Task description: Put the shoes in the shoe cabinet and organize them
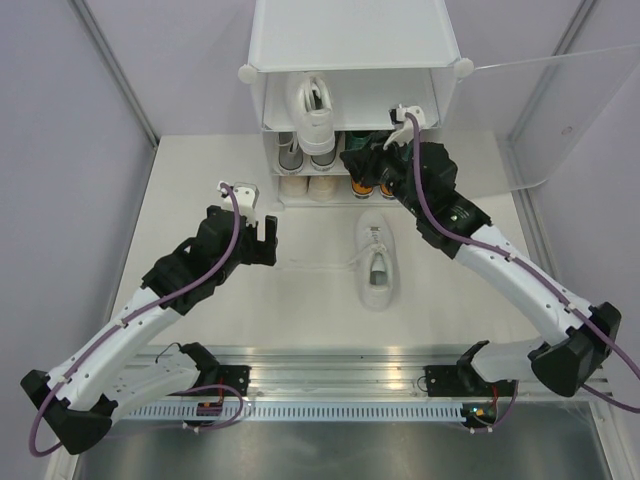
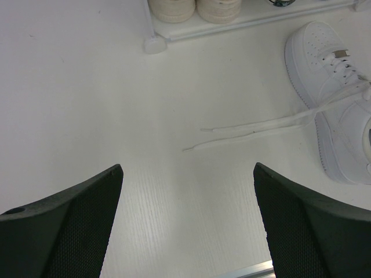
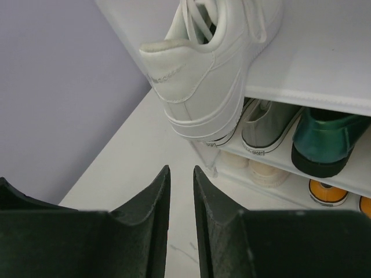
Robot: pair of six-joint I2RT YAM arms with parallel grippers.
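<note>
1. Jaws of the left gripper (image 1: 262,238) stand wide and empty over the table (image 1: 200,170). The right gripper (image 1: 362,165) is at the shoe cabinet (image 1: 355,40). A white sneaker (image 1: 376,262) lies on the table, and the shelved sneaker (image 1: 316,108) sits on top.
2. Left gripper (image 2: 186,167) is spread wide, with the white sneaker (image 2: 336,110) to its right and a loose lace (image 2: 255,130) trailing.
3. Right gripper (image 3: 181,169) fingers are nearly together, gripping nothing, just below the shelved sneaker (image 3: 203,75), whose heel overhangs. A grey canvas shoe (image 3: 266,130) and a green shoe (image 3: 324,142) sit one shelf lower.

The white bench (image 1: 200,190) carries the shoe cabinet (image 1: 355,40), which stands at its far edge. One white sneaker (image 1: 376,258) sits upright on the bench near the cabinet's front, toe toward it. Its loose laces (image 2: 255,128) trail across the bare surface.
</note>
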